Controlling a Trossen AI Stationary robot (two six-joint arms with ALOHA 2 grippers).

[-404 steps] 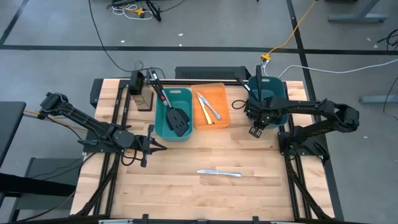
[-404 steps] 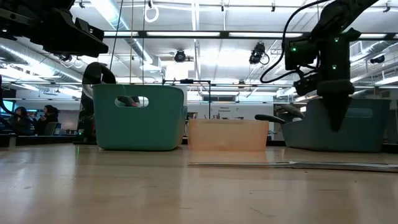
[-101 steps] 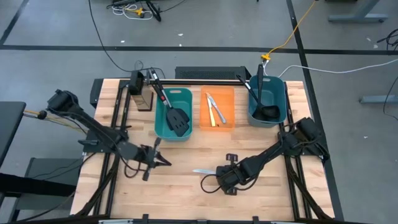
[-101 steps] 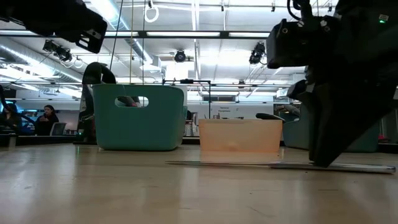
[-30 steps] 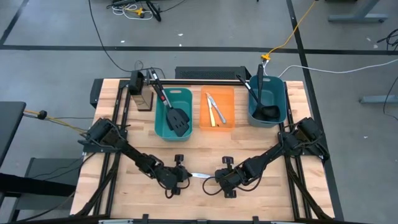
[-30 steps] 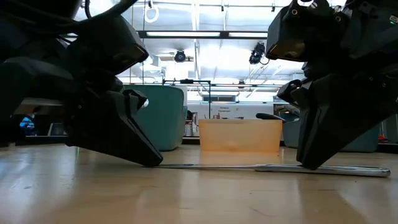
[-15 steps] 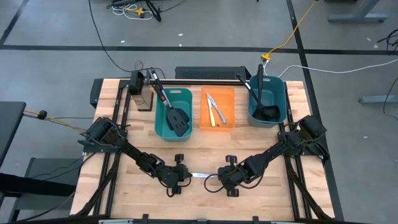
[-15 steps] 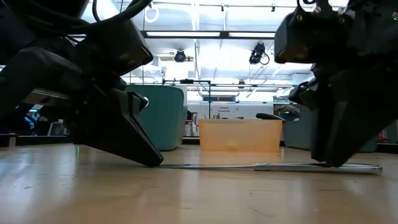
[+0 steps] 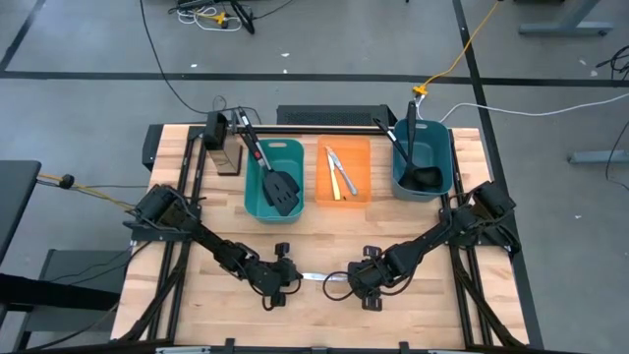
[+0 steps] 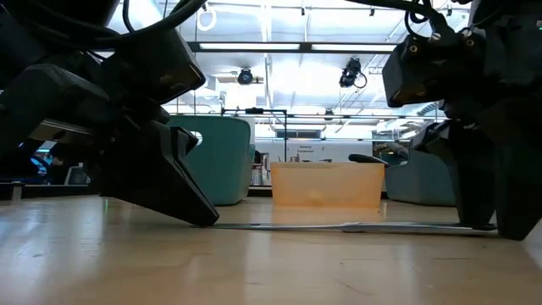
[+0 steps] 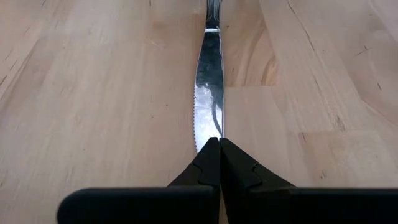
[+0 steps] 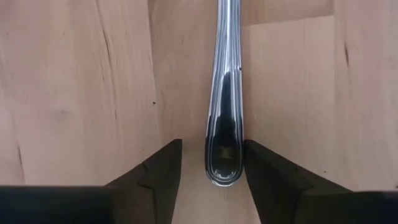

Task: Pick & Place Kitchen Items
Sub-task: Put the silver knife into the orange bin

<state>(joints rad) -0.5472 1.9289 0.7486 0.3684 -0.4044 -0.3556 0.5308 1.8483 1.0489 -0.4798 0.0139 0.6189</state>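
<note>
A silver table knife (image 9: pixel 316 278) lies flat on the wooden table near its front edge, blade toward the left. My left gripper (image 11: pixel 219 142) is shut, and its tips sit at the blade's point. My right gripper (image 12: pixel 211 144) is open and points steeply down. Its two fingers stand on either side of the handle's end (image 12: pixel 224 158), and a gap shows on at least one side. In the low view the left gripper (image 10: pixel 207 220) slants down to the blade, and the right gripper (image 10: pixel 495 227) stands over the handle. My left gripper rests its shut fingertips (image 11: pixel 211 149) on the point of the knife's blade (image 11: pixel 209 127). It comes slanting down from the table's left, in line with the knife. The blade runs out from under the tips, so it is pressed on from above rather than pinched. The knife lies flat on the table.
Three bins stand in a row at the far side. A teal bin (image 9: pixel 257 202) holds black spatulas, an orange bin (image 9: pixel 362 177) holds knives and a yellowish stick, and another teal bin (image 9: pixel 444 167) holds ladles. A dark box (image 9: pixel 224 149) stands at the far left.
My right gripper has opened and moved over the knife's handle. It has come down slightly, shifted well toward the table's front and rolled. The knife has stayed lying on the table, and my left gripper has come down onto the blade's point.
</note>
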